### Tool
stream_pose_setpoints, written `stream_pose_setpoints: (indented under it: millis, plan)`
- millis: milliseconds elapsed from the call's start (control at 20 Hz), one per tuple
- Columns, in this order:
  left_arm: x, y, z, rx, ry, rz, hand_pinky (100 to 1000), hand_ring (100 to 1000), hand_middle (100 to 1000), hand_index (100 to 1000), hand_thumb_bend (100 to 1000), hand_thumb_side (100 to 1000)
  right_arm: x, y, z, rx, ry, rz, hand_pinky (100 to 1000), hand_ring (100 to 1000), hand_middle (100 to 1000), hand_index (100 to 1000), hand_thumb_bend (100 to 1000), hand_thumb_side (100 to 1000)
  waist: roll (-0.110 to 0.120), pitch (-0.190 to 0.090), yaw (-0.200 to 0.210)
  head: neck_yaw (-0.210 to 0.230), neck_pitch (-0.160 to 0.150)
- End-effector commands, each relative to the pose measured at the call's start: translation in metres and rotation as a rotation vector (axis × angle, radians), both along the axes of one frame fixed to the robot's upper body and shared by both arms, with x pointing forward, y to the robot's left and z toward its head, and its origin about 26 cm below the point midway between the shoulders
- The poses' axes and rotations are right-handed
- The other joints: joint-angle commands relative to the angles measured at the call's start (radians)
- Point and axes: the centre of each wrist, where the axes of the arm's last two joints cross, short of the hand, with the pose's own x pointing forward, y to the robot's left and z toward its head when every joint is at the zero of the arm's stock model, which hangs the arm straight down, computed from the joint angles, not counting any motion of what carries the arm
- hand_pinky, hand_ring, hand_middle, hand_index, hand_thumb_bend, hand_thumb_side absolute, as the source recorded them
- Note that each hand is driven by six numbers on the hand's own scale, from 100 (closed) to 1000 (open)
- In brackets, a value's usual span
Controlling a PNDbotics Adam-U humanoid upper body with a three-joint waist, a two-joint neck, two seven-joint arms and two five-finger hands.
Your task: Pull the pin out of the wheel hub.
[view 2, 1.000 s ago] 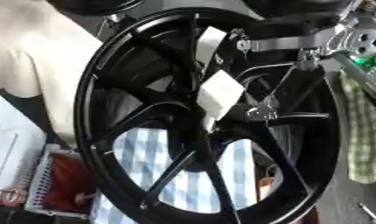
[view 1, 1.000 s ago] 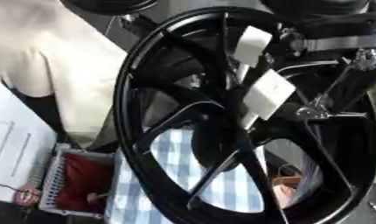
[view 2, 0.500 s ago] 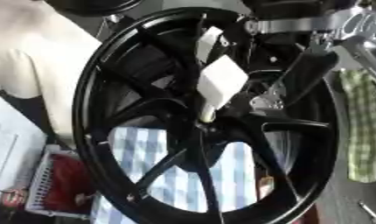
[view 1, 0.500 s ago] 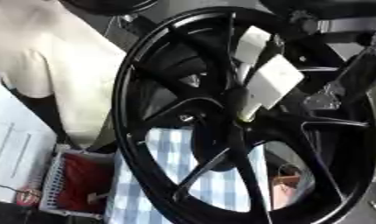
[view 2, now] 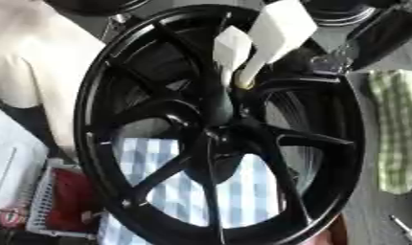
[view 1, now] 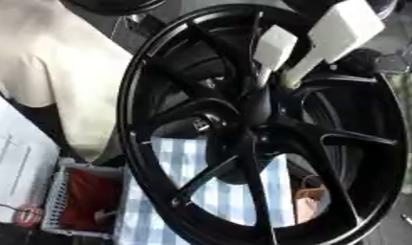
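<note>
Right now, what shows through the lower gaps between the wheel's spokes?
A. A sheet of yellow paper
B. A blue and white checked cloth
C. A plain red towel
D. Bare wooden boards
B: a blue and white checked cloth shows between the lower spokes of the wheel.

The wheel [view 1: 268, 129] is lying flat and filling the middle of the view, with its hub [view 1: 258, 128] sitting at the centre and a checked cloth [view 1: 222, 191] lying under it, showing through the spokes toward 6 o'clock. Two flat tags [view 2: 280, 26] are hanging in front of the spokes toward 12 o'clock, side by side, and the right hand [view 2: 385, 31] is reaching in at 1 o'clock, just beyond the rim. A basket [view 1: 79, 201] is sitting at 8 o'clock beside a sheet of paper [view 1: 17, 167] at 9 o'clock, while a folded towel [view 2: 398, 129] is lying at 3 o'clock, outside the rim.
</note>
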Motion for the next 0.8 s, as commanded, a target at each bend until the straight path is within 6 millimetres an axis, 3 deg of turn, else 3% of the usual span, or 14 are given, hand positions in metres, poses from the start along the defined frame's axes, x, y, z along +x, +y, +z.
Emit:
stream_pose_setpoints:
  millis: [50,150,300,350,500,800]
  plan:
    - [-0.003,0.005,0.009,0.021,-0.031,0.017,786,698,642,768,292,770,-0.006,-0.037,0.014,0.053,-0.057,-0.139,797,618,496,597,100,149,0.01,-0.029,-0.006,0.004,0.003]
    - [-0.003,0.005,0.01,0.022,-0.033,0.019,786,698,642,768,292,769,-0.006,-0.058,0.01,0.097,-0.07,-0.219,797,618,496,597,100,150,0.015,-0.03,-0.008,0.004,0.005]
    - [-0.003,0.005,0.01,0.023,-0.034,0.019,786,698,642,768,292,769,-0.006,-0.066,0.005,0.121,-0.095,-0.259,797,646,496,597,100,150,0.015,-0.03,-0.007,0.003,0.004]
    - [-0.004,0.007,0.01,0.024,-0.036,0.03,786,698,642,767,291,765,-0.006,-0.072,0.003,0.128,-0.094,-0.293,797,619,499,599,100,147,0.02,-0.03,-0.018,0.012,0.001]
    - [-0.006,0.009,0.009,0.017,-0.037,0.046,787,698,643,767,290,763,-0.008,-0.108,-0.011,0.174,-0.067,-0.481,795,620,501,601,100,140,0.038,-0.035,-0.033,0.019,-0.002]
    - [-0.006,0.008,0.008,0.014,-0.034,0.042,788,699,643,767,290,764,-0.012,-0.171,-0.041,0.226,-0.055,-0.806,790,623,508,603,100,128,0.045,-0.039,-0.033,0.013,-0.014]
